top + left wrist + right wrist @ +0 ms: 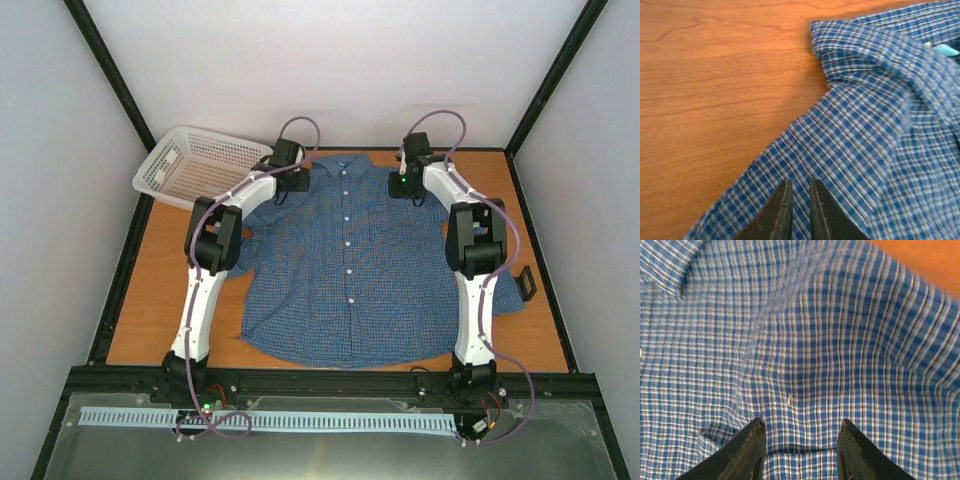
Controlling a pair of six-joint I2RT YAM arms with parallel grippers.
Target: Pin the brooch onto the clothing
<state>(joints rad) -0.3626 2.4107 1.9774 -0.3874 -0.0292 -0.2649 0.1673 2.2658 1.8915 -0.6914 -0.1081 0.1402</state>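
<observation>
Item: the clothing (345, 270), spread flat, directly beneath both grippers at its shoulders. Our left gripper (800, 186): fingers almost together, nothing seen between them. Our right gripper (802, 427): fingers apart, empty. The brooch: we find it in no view. Step, we judge: arranging the clothing. Next: fetching the brooch, perhaps from the black box (527, 283) well behind the right gripper.

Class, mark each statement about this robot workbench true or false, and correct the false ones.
1. The shirt lies front-up on the table, buttons showing. True.
2. The basket stands at the near right corner. False: it stands at the far left corner.
3. The right gripper is open over the shirt. True.
4. The black box sits on the shirt. False: it lies on the table, right of the shirt.
</observation>
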